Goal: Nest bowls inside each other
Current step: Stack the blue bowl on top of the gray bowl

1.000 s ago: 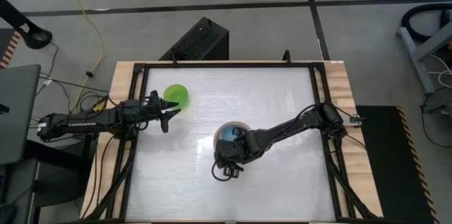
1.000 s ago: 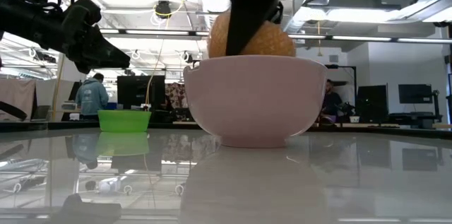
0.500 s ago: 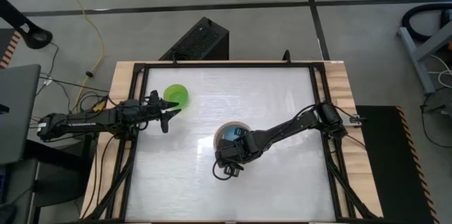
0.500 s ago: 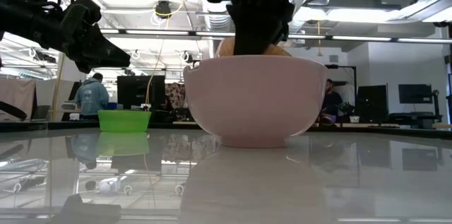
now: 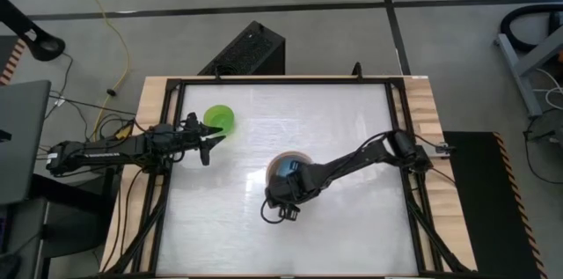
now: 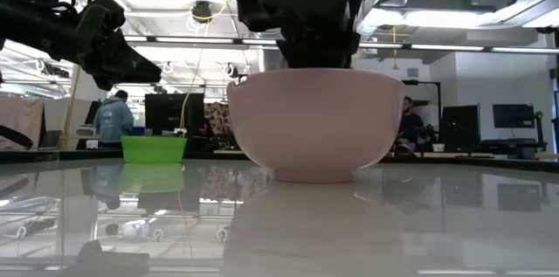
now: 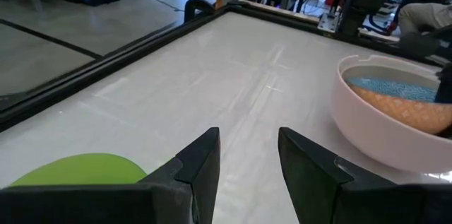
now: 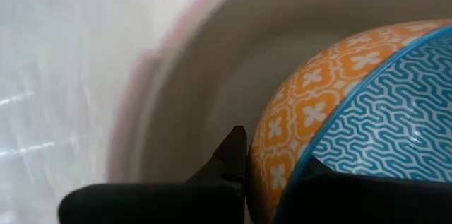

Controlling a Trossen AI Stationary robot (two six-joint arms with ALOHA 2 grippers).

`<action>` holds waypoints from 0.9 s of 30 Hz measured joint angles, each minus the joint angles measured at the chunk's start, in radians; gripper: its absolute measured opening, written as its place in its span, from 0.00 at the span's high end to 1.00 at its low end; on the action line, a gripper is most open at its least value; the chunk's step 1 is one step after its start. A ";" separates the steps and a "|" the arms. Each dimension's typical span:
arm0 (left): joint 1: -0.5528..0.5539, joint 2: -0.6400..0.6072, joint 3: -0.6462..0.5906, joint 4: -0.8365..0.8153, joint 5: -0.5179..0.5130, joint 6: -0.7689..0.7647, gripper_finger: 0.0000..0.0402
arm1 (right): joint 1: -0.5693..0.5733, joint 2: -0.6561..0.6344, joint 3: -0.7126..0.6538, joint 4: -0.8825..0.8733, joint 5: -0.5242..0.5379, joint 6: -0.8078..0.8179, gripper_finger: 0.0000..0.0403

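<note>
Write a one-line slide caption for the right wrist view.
Right gripper shut on the rim of a patterned orange-and-blue bowl, holding it inside the larger pale bowl.

The left arm reaches in level from its own side, wrist straight, and its gripper (image 5: pixel 209 142) hangs above the surface with the two fingers (image 7: pixel 201 164) standing apart. The right arm stretches far inward and bends down at the wrist, its gripper (image 5: pixel 283 182) pointing downward with the fingers nearly together.
</note>
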 joint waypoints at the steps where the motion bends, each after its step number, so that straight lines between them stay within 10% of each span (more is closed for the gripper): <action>1: 0.000 0.000 0.000 0.000 0.000 0.000 0.67 | -0.003 0.000 0.000 -0.004 -0.003 0.005 0.91; 8: 0.000 0.000 0.000 -0.001 0.001 0.000 0.67 | -0.020 -0.002 0.000 -0.005 -0.033 0.005 0.90; 27: 0.000 0.000 0.000 0.000 0.001 0.001 0.67 | -0.066 0.000 0.048 -0.086 -0.206 0.023 0.47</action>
